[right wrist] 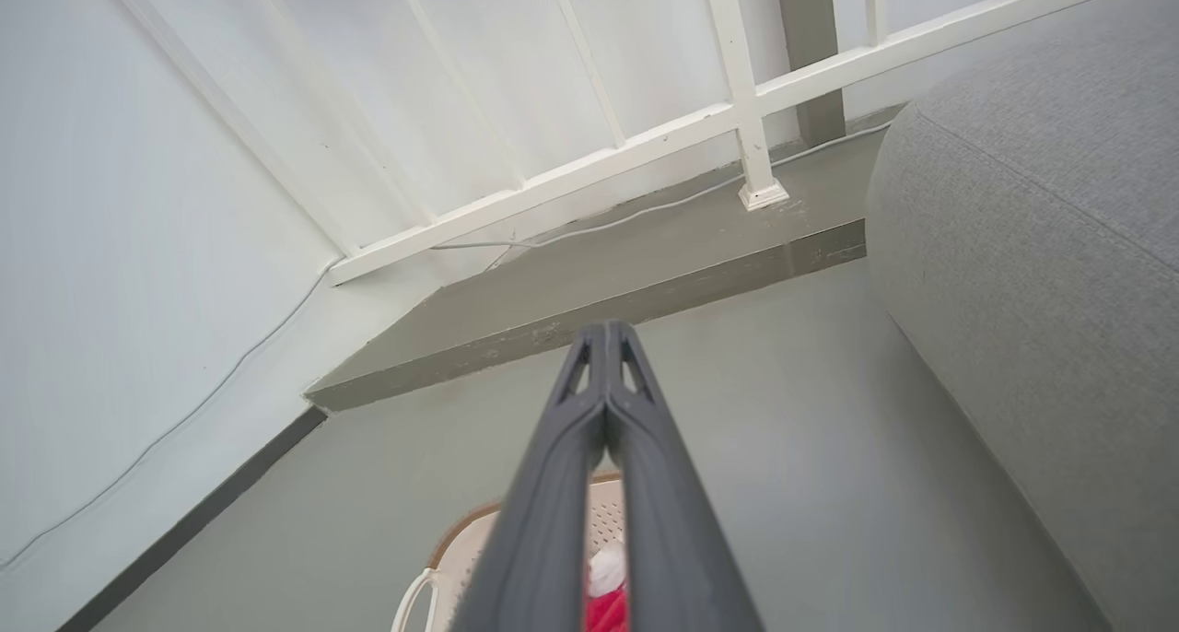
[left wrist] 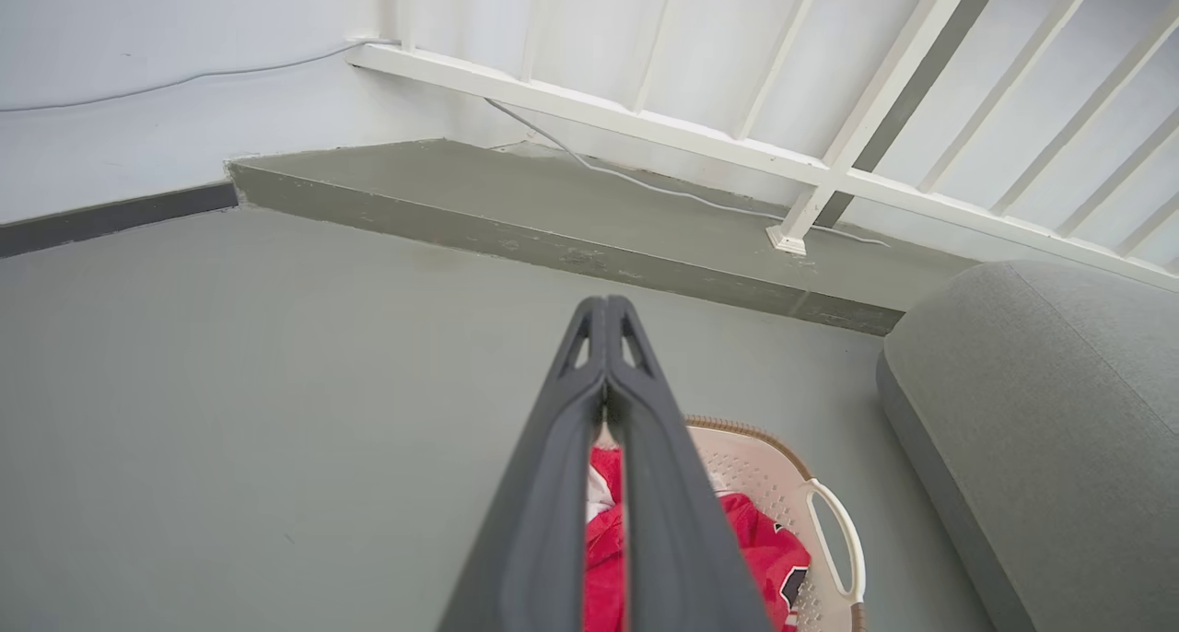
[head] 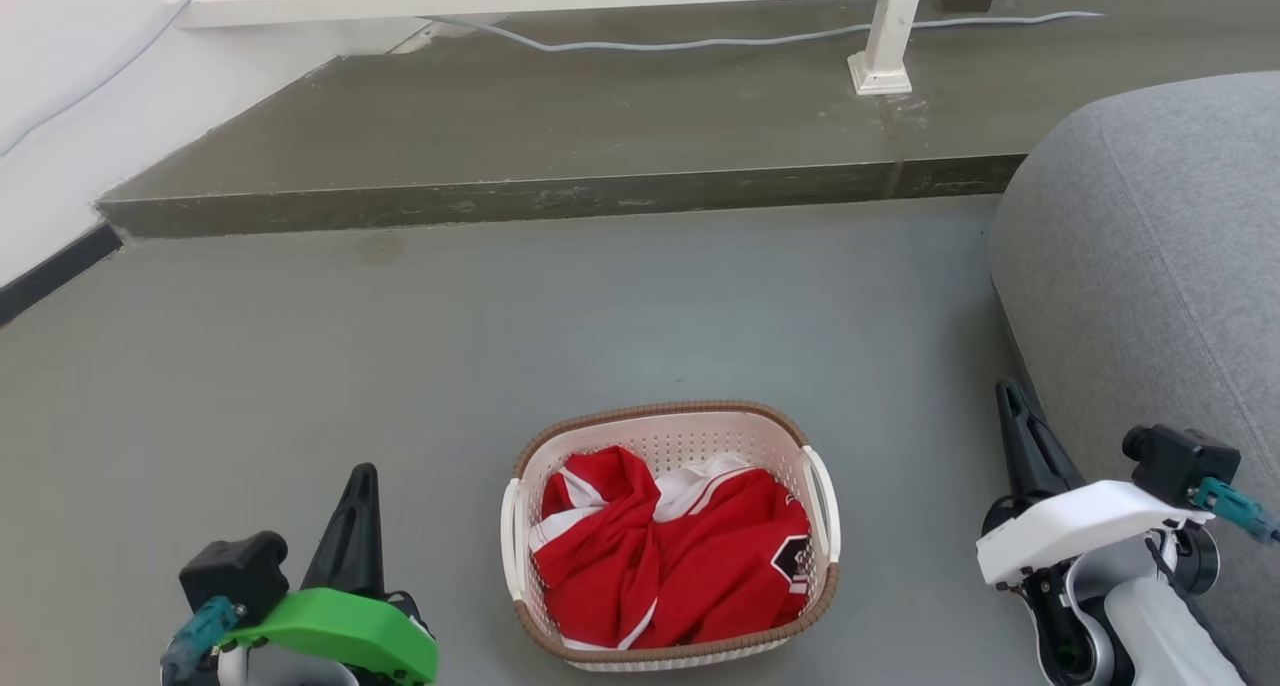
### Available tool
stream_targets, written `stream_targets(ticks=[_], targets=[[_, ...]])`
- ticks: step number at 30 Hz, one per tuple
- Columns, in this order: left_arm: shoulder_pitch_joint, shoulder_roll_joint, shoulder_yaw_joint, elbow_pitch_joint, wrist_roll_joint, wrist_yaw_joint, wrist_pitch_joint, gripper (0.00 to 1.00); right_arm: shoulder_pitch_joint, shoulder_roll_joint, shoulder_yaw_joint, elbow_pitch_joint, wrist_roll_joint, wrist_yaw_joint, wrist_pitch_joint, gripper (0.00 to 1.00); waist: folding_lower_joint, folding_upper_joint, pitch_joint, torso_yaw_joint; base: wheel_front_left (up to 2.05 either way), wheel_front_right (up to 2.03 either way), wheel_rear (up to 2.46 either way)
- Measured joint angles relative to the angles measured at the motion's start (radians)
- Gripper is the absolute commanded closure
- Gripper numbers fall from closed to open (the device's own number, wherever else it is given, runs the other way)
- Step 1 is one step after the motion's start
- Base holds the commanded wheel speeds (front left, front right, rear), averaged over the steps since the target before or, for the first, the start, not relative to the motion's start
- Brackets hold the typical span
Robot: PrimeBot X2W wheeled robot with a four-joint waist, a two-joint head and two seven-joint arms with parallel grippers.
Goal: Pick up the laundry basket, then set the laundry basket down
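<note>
Head view puts the laundry basket on the grey floor, low in the middle of the picture, roughly midway between my two arms. Its white side handles face outward, one toward each arm, which I judge suits a two-armed lift. A crumpled red garment with white trim fills it.

The left end effector and the right end effector each have their fingers pressed together, holding nothing. Both stand well apart from the basket, so I judge the basket has already been set back down. The right arm sits close to a grey upholstered sofa, leaving little room on that side.

The basket's near edge is just above the bottom of the head view. In each wrist view that arm's own fingers cover most of the basket, so I get only a far handle, some rim and part of the red garment. A black-and-white emblem on the garment is folded over, and I cannot read it.
</note>
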Motion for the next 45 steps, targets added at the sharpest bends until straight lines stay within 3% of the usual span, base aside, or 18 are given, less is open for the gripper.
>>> stream_targets(ticks=[45], targets=[[-0.014, -0.004, 0.148, 0.071, -0.602, -0.101, 0.116, 1.00, -0.003, 0.060, -0.195, 0.024, 0.547, 0.100, 0.152, 1.00, 0.0000, 0.0000, -0.033, 0.019, 0.00, 0.00, 0.00]])
